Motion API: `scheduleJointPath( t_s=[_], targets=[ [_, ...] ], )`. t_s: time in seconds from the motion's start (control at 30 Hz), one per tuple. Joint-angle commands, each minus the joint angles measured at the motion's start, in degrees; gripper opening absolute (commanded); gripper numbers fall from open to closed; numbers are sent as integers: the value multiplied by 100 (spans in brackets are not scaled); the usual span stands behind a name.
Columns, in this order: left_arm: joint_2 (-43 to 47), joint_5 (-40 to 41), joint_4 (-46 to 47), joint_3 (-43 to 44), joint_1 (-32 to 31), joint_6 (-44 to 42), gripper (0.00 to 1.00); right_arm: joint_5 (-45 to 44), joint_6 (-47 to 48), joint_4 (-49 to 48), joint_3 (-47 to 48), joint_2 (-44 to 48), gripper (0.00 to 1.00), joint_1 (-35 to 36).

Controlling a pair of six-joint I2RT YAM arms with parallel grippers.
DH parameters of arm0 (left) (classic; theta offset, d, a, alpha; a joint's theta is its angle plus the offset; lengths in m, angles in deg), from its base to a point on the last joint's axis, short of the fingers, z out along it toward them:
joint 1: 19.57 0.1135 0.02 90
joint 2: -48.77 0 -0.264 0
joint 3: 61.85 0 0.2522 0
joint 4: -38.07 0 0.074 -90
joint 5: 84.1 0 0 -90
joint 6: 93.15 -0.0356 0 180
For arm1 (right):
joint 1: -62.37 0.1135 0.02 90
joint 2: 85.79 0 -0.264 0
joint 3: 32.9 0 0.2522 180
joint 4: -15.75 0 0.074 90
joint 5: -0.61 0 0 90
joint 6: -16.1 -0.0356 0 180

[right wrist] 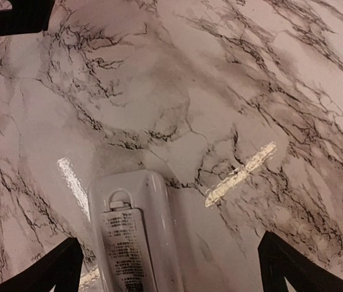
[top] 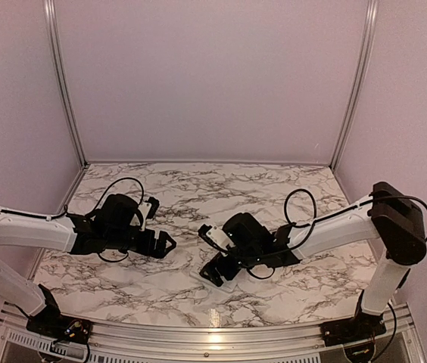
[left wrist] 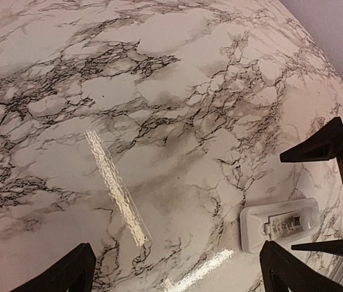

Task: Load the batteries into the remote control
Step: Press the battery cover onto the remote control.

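Remote (right wrist: 136, 231): flat on marble table (right wrist: 232, 91), back up, labelled panel and latch tab showing. Lies near front centre, under right claw (right wrist: 168, 243).
Right claw: fingers spread wide either side of remote, gripping nothing; remote sits off-centre between them.
Left claw (left wrist: 177, 255): spread, empty, over bare marble beside remote.
Batteries: none in view.
Likely step: secure remote.
To do well: centre claw over body first, descend square, close on long edges, keep pads off latch tab, press gently since glossy top may let it skid.

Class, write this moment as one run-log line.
left jaws open over table | right jaws open over remote | remote flat, back up | batteries not in view
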Motion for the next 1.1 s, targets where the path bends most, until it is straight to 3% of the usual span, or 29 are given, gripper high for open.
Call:
scheduleJointPath(
  t_s=[0.0, 0.5, 0.87, 1.07],
  targets=[
    [-301, -84, 175, 244, -238, -85, 99, 79, -98, 333, 45, -148, 99, -100],
    [-921, 4, 340, 652, -689, -153, 95, 117, -156, 330, -65, -241, 98, -265],
    [-1085, 25, 356, 762, -719, -153, 94, 248, -215, 235, -84, 306, 99, -264],
    [-1087, 17, 362, 752, -722, -151, 93, 215, -268, 74, -54, 119, 99, -337]
  ],
)
